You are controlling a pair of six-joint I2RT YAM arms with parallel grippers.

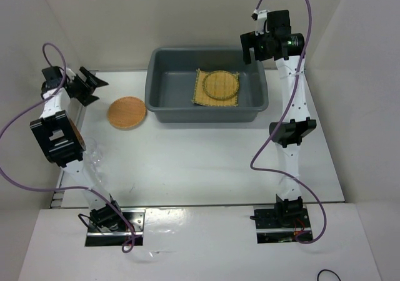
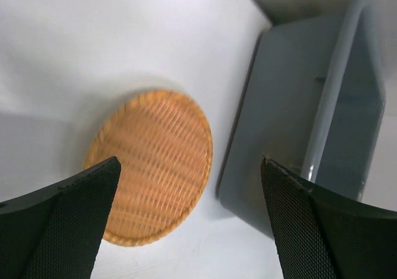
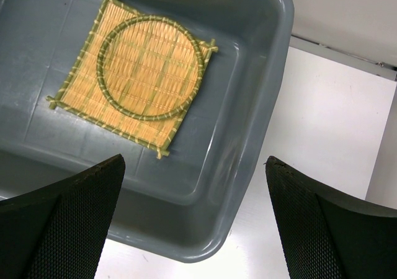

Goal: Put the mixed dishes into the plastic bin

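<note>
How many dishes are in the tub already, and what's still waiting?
Done: the square mat and the yellow tray on top of it lie in the bin. In hand: nothing. The left gripper and right gripper are open and empty. Left: at least the orange-brown tray, on the table beside the bin, under the left gripper.

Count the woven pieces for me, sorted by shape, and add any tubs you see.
Grey plastic bin: 1
Round woven trays: 2, orange-brown tray on the table, yellow tray in the bin
Square woven mat: 1, under the yellow tray
Total: 4
</note>
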